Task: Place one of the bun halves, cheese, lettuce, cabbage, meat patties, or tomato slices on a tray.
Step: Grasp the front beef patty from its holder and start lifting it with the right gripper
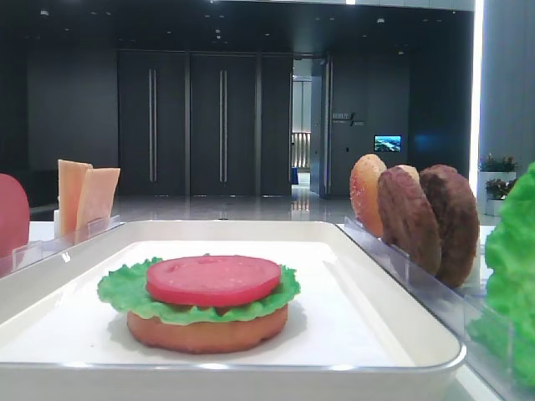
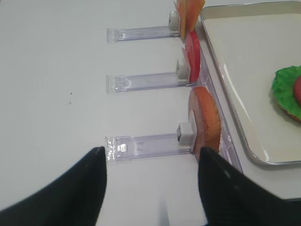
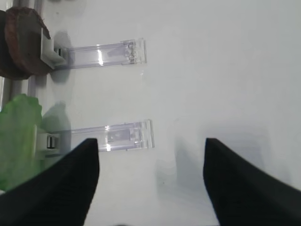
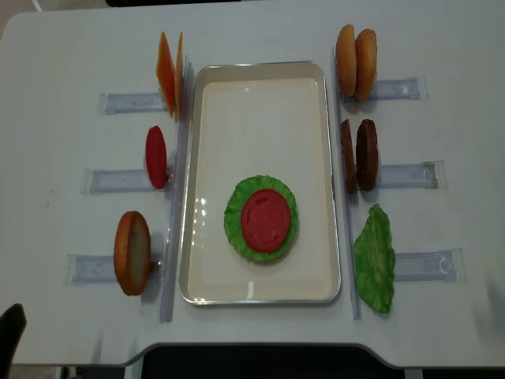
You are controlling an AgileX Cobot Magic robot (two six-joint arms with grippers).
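The white tray (image 4: 260, 95) is showing a silvery rim. At its middle, a red tomato slice (image 4: 266, 219) is lying over frilly bright green lettuce (image 4: 234, 221) and a tan-orange bun half (image 1: 209, 331). Right of the tray, reddish-brown grainy meat patties (image 4: 359, 154) and speckled tan buns (image 4: 355, 61) are standing; left of it, pale-orange cheese (image 4: 168, 71) is standing.

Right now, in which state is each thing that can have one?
tray: holds one stack.
stack: bun half below, lettuce on it, tomato slice on top.
meat patties: two, upright in holder.
cheese: upright in holder.
right tool: open, empty.
left tool: open, empty.
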